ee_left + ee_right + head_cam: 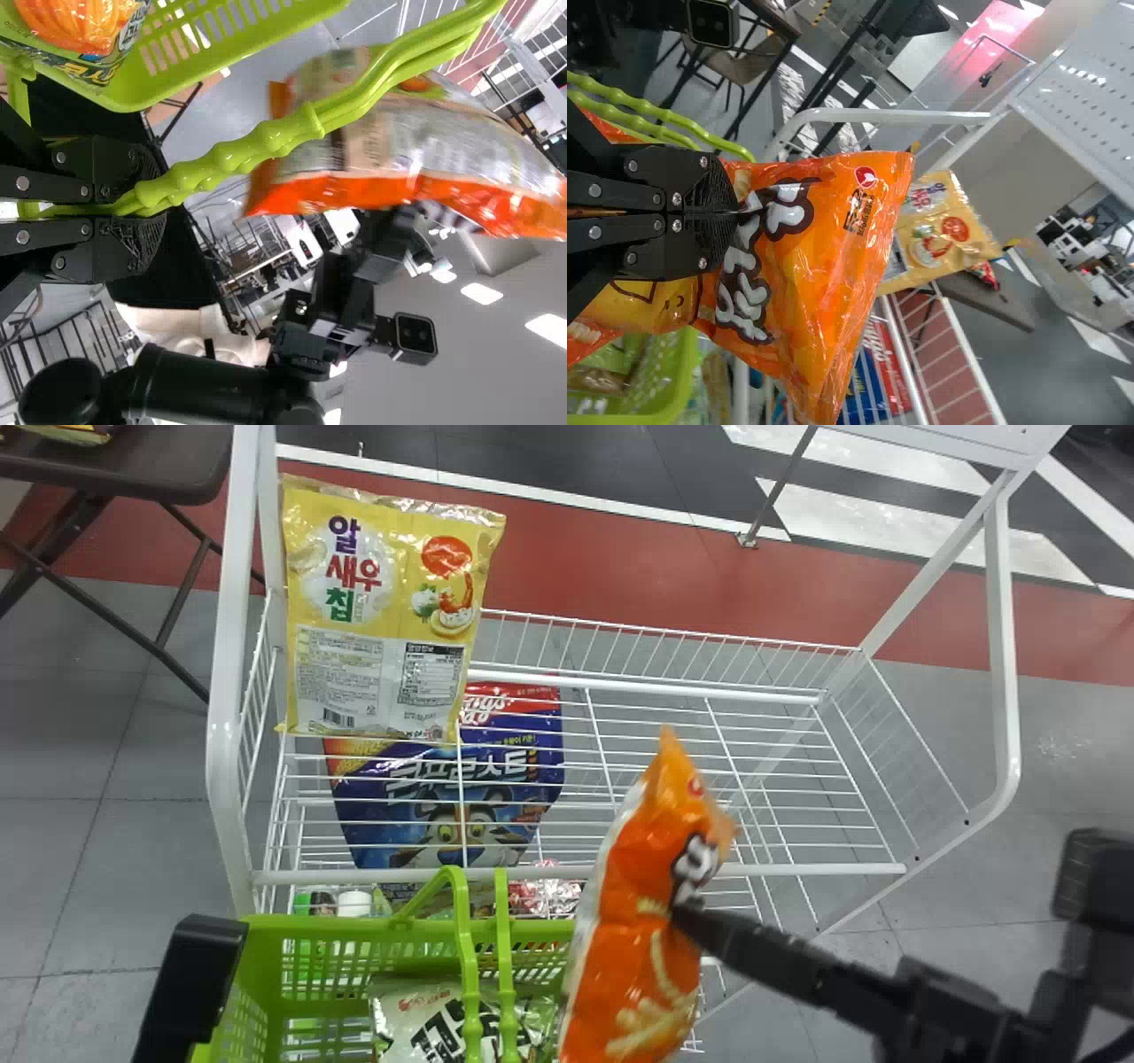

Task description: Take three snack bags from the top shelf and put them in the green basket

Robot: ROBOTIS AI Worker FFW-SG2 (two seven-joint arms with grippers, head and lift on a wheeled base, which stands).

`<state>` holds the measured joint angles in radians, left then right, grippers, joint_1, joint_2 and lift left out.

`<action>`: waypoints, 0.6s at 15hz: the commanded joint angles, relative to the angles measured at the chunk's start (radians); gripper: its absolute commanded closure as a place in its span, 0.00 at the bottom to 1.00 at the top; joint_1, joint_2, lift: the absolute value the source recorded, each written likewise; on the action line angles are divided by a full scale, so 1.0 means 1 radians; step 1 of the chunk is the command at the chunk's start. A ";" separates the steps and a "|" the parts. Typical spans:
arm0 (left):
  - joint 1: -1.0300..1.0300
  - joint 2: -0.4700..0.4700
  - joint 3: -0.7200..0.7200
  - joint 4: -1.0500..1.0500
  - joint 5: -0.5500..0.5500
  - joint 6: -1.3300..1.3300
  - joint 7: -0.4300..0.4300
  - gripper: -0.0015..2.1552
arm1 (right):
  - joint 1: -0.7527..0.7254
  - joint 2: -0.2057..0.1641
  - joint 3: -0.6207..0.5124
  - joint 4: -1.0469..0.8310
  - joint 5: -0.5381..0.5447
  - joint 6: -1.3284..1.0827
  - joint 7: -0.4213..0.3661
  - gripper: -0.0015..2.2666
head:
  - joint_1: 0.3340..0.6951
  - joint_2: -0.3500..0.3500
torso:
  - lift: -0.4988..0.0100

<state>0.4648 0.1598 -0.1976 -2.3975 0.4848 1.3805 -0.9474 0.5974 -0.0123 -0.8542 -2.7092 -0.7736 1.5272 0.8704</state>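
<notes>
Judging by how things lie, the step in hand is bringing a bag over to the basket. The right gripper (725, 212) has its jaws clenched on a glossy orange snack bag (633, 921) with white and black lettering, pinched at one side, so that much of the bag hangs below the jaws. The open green plastic basket (310, 926) lies to the left of those jaws and lower, and the bag's lower part is near its right end.

The left gripper (146, 208) also has its jaws closed, on the paired, ribbed green handles (230, 159), with the basket beneath them. In the basket, to the left of the right jaws, lies a white and green snack bag (421, 1023); whether others lie under it I cannot tell.

Beyond the right jaws is the upper tier of a white wire shelf (824, 869). At its left end, well apart from the jaws, a flat yellow snack bag (381, 611) stands upright; likely that is another to fetch.

The next move calls for the right jaws to shift left until the whole bag is over the opening, then lower and let go, while the left jaws keep the basket steady. The raised handles could catch the bag, or it could fold over the basket's right wall and slide off outside, so it should be well down before release.
</notes>
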 commanded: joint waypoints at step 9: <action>-0.006 -0.002 -0.013 0.000 0.000 -0.013 0.012 0.95 | 0.084 -0.046 0.442 0.220 0.307 0.045 -0.128 0.93 | 1.00 0.00 | 0.90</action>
<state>0.4598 0.1581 -0.2097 -2.3976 0.4847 1.3678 -0.9357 0.6872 -0.0401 -0.4673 -2.5239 -0.5088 1.5271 0.7577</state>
